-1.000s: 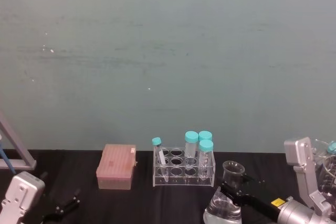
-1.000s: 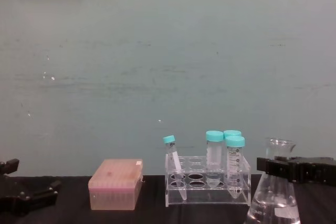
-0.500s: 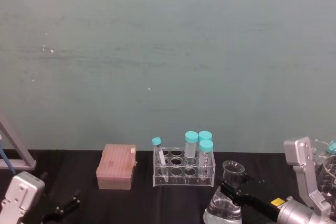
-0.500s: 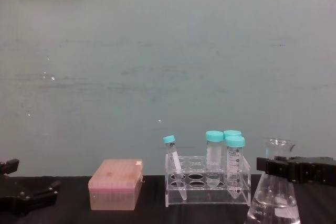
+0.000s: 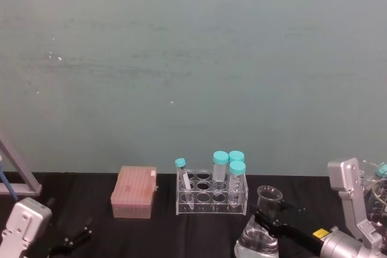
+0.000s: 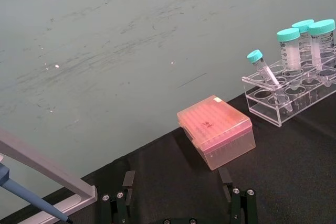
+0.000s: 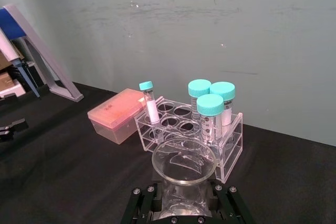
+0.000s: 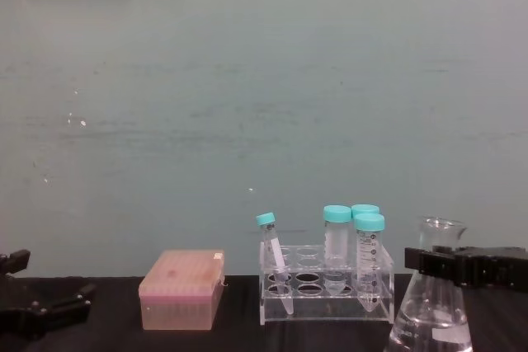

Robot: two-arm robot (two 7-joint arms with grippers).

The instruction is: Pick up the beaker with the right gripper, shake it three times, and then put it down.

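Observation:
The beaker [image 5: 261, 234] is a clear conical flask holding some clear liquid, at the table's near right. It also shows in the chest view [image 8: 431, 319], where its base runs off the bottom edge, so I cannot tell whether it rests on the table. My right gripper [image 5: 270, 217], a black claw, is shut on the beaker's neck just under the flared rim [image 8: 436, 263]. The right wrist view looks down into the beaker's mouth [image 7: 184, 160], with a jaw on each side of the neck. My left gripper [image 8: 41, 311] lies parked low at the near left, fingers [image 6: 128, 181] open.
A clear rack [image 5: 211, 196] with several teal-capped tubes stands just behind and left of the beaker. A pink translucent box [image 5: 133, 192] sits further left. A grey pipette stand [image 5: 15, 170] is at the far left, more glassware [image 5: 381, 194] at the right edge.
Almost nothing differs: the beaker in the right gripper sits just as high as before in the head view. The left arm is still.

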